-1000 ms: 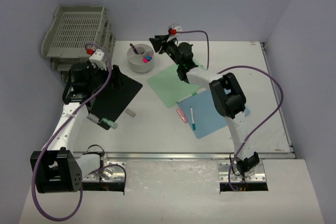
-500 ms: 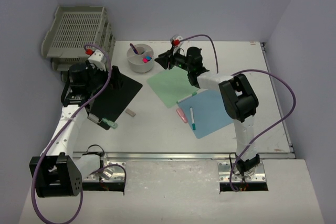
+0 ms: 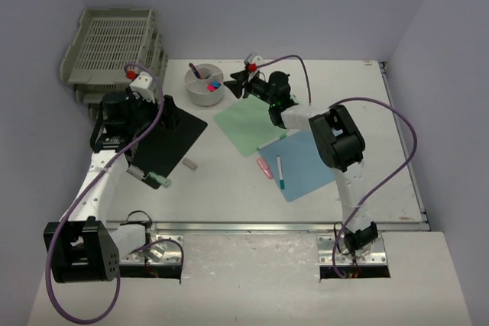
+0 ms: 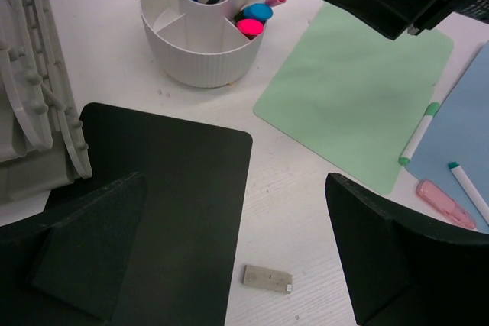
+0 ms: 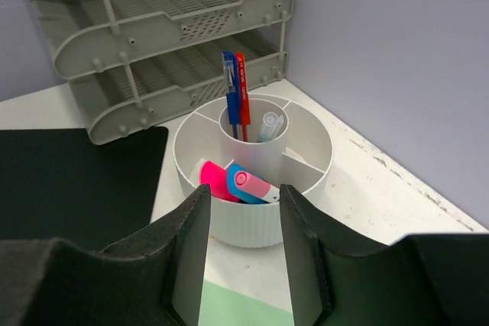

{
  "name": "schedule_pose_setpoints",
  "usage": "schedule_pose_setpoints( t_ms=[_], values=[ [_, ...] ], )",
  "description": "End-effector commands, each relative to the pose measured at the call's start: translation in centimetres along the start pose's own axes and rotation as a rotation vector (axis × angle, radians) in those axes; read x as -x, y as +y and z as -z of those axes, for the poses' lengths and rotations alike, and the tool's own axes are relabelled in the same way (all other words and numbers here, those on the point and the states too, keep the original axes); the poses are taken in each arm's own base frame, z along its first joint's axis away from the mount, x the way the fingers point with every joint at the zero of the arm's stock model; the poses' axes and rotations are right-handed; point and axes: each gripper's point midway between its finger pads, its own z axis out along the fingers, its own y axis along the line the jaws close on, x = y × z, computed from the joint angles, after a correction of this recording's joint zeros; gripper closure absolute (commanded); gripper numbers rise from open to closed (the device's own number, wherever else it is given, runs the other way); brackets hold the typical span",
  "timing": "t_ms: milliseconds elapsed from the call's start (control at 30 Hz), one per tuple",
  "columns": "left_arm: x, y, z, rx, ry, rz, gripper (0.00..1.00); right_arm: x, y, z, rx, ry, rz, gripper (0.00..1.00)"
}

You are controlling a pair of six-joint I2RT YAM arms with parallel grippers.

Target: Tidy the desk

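The white desk (image 3: 229,188) carries loose stationery. A round white organizer (image 3: 205,84) holds pens and pink and blue markers. My right gripper (image 3: 235,84) is open and empty, just right of the organizer; in the right wrist view (image 5: 244,192) the organizer (image 5: 252,143) sits just beyond its fingertips. My left gripper (image 3: 170,114) is open and empty above a black mat (image 3: 164,143). In the left wrist view (image 4: 237,181) a small grey stick (image 4: 267,278) lies between the jaws, beside the mat (image 4: 168,211).
Stacked grey trays (image 3: 114,47) stand at the back left. A green sheet (image 3: 248,124) and a blue sheet (image 3: 306,162) lie mid-desk with two markers (image 3: 280,172) and a pink item (image 3: 264,167). A teal-capped marker (image 3: 160,181) lies at the mat's near corner.
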Motion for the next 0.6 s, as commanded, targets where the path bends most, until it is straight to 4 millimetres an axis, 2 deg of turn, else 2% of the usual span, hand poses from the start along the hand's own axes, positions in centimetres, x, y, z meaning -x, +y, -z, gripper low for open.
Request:
schedule_pose_setpoints(
  t_ms=[0,167,433,567],
  values=[
    [1.1,0.7,-0.3,0.010,-0.044,-0.040,0.00,3.1,-0.3,-1.6,0.018,-0.154,0.151,0.57],
    [0.9,0.8,-0.4,0.012,-0.039,-0.042,0.00,2.8,0.5,-2.1,0.053,-0.196,0.223,0.55],
    [1.0,1.1,-0.7,0.019,-0.057,-0.058,0.00,1.9,2.9,-2.2,0.133,-0.243,0.350,0.52],
    [0.9,1.1,-0.8,0.018,-0.054,-0.059,0.00,1.4,2.9,-2.7,0.127,-0.245,0.369,0.52]
  ],
)
